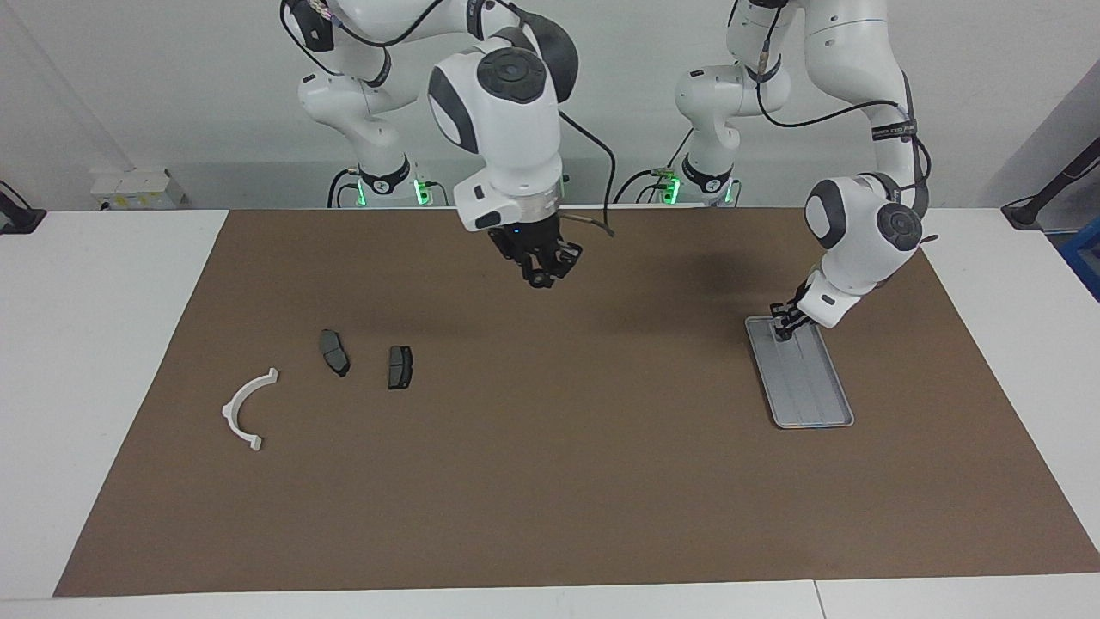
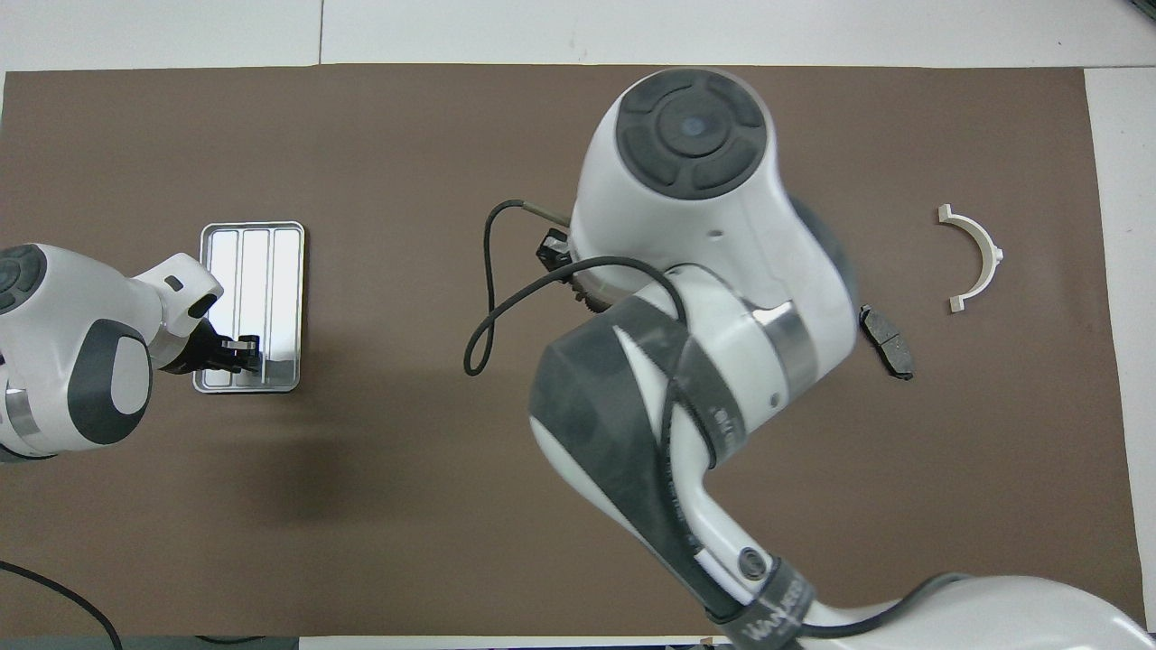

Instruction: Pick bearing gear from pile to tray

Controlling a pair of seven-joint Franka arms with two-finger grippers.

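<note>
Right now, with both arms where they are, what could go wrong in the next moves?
1. The right pincer is up over the bare mat; whether it carries a small part cannot be told, so it may arrive with nothing.
2. The left pincer sits low on the tray end nearest the robots; lifting could drag or tip the tray.
3. The right arm must deliver into this tray, so the pincers may collide.
</note>
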